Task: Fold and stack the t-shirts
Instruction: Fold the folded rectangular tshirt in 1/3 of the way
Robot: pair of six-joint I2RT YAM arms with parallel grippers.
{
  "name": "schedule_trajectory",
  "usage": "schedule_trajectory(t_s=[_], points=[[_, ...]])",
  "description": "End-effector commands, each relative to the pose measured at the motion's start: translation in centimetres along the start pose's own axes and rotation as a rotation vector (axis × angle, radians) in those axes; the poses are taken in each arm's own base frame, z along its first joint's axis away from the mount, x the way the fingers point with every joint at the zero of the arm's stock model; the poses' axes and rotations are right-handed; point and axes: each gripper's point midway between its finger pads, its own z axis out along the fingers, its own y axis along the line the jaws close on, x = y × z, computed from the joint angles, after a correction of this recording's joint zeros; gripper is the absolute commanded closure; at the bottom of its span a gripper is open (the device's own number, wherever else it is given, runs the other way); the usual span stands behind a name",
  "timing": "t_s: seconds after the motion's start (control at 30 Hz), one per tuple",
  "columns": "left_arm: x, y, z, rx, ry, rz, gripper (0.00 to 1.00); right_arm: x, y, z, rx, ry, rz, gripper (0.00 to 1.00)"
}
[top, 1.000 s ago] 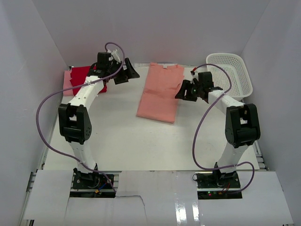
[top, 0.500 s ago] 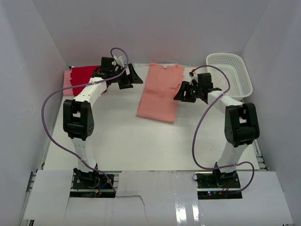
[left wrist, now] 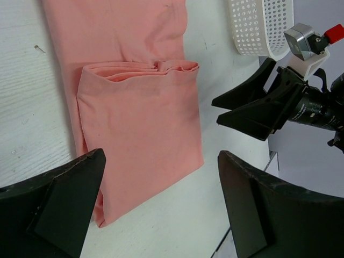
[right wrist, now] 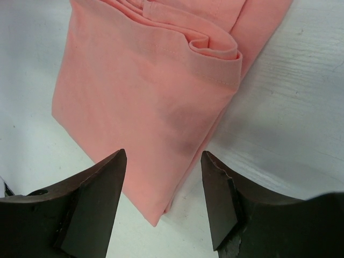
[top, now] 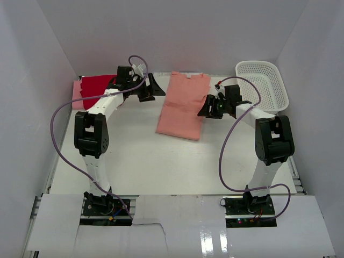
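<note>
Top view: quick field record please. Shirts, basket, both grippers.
salmon short-sleeved t-shirt: folded into a long strip, mid-table, far side
bright red folded t-shirt: far left, lying on the pale pink folded t-shirt
white plastic mesh basket: far right corner
left gripper: open, holding nothing, left of the salmon shirt
right gripper: open, holding nothing, at its right edge

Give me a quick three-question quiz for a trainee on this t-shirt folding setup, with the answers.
1. True or false: the left gripper and the right gripper both stand open, holding nothing.
2. The salmon t-shirt lies: A) bunched in a gripper, B) flat on the table between the grippers, C) inside the basket.
3. What sits at the table's far left corner?
Key: 1 true; 2 B; 3 the red t-shirt, a pale pink t-shirt showing at its edge.
</note>
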Motion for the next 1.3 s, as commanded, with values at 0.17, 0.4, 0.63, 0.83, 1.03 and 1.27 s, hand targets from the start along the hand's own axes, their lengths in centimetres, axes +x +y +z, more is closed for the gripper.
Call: schedule_trajectory(t_s=[0.17,0.4,0.63,0.83,1.03,1.27], points=[[0.2,-0.7,0.4,0.024,0.0,0.036,0.06,-2.1,1.3,0.1,-0.04,-0.048,-0.05,0.35],[1.4,0.1,1.8,0.022,0.033,0.022,0.07,-2.0,0.9,1.3,-0.047,-0.036,-0.04,0.35],[2.8,0.1,3.2,0.06,0.072,0.003,0.1,-1.0,-0.1,3.5,-0.048,0.001,-0.01,0.46],[4.9,0.8,5.4,0.065,0.13,-0.024,0.16,-0.8,-0.3,4.3,-0.066,0.011,0.006,0.81],[6.1,0.5,7.1,0.066,0.158,-0.012,0.18,-1.1,-0.3,4.1,-0.054,-0.001,-0.004,0.7],[8.6,3.3,9.2,-0.023,0.213,-0.041,0.19,-0.4,-1.5,5.1,-0.021,0.045,0.003,0.68]])
